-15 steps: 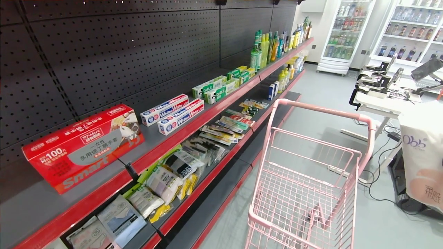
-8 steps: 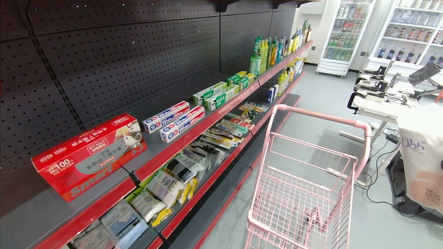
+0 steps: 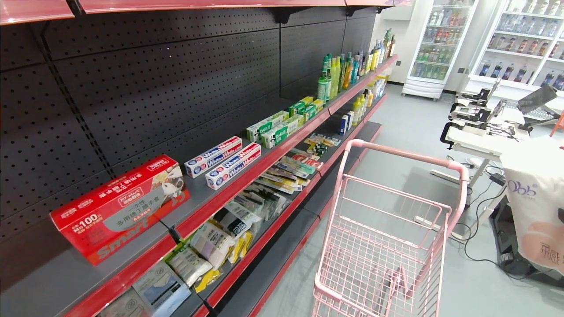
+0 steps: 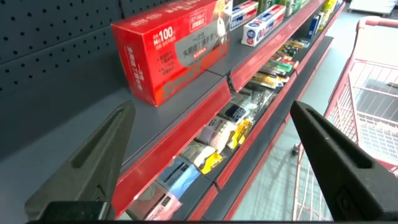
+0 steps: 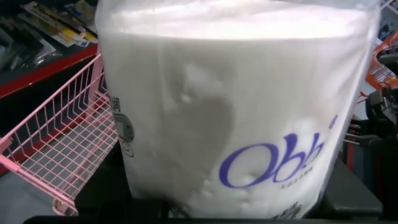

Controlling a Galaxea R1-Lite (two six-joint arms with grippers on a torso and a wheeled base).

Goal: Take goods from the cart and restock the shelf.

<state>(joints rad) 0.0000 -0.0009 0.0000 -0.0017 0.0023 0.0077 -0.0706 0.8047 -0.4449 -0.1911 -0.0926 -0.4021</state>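
Note:
A white toilet paper pack [image 3: 535, 202] hangs in the air to the right of the pink cart [image 3: 405, 154]. In the right wrist view the pack [image 5: 236, 93] sits close before the camera, and my right gripper [image 5: 230, 202] is shut on its lower part. The cart's wire basket [image 5: 56, 143] lies below it and holds no goods that I can see. My left gripper [image 4: 211, 106] is open with its fingers wide apart. It faces the grey shelf [image 4: 93, 118], a short way from the red glove box [image 4: 174, 50] standing there [image 3: 121, 207].
White toothpaste boxes [image 3: 224, 160], green boxes [image 3: 275, 125] and bottles [image 3: 335, 72] line the same shelf farther along. Packets [image 3: 211, 240] fill the shelf below. A desk with equipment [image 3: 484, 127] and floor cables [image 3: 473, 233] lie to the right, with drink fridges [image 3: 434, 44] behind.
The head camera has tilted upward, so the whole picture has slid down and a red upper shelf edge has come in at the top. Nothing has moved on its own.

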